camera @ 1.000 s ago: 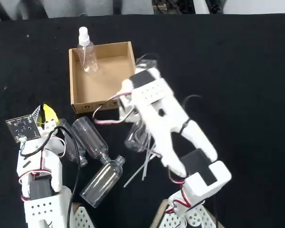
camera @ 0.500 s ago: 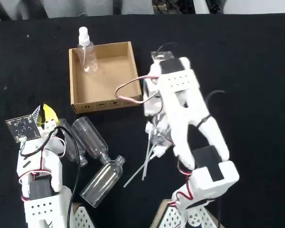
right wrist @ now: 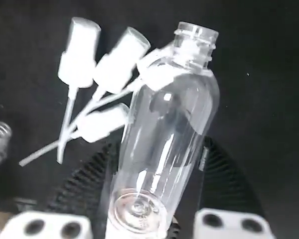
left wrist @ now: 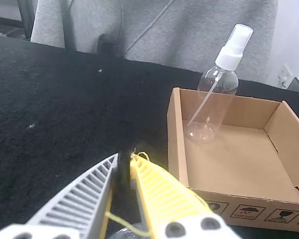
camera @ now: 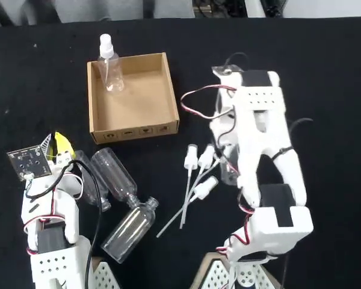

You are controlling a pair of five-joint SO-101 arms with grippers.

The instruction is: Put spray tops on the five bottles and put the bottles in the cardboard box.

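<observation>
We judge the capping step is in hand. The right gripper [right wrist: 159, 144] clamps a clear, uncapped plastic bottle [right wrist: 169, 114] by its lower body, neck pointing away. In the high view it sits off the near right corner of the shallow brown cardboard box [camera: 168, 90]. The loose white spray tops with thin dip tubes [camera: 198, 159] lie just nearer that same corner.

One capped clear bottle [camera: 111, 69] stands in the box's far left corner. Three open clear bottles [camera: 117, 174] lie off its near left corner, beside the left gripper [left wrist: 123, 162], whose jaws are almost together and hold nothing.

Next, a tube probably has to be threaded into the held neck, which needs a steady bottle.

Over the last second the right arm has swung from the box's near right corner out to the right, uncovering the tops. The left arm has not moved.
</observation>
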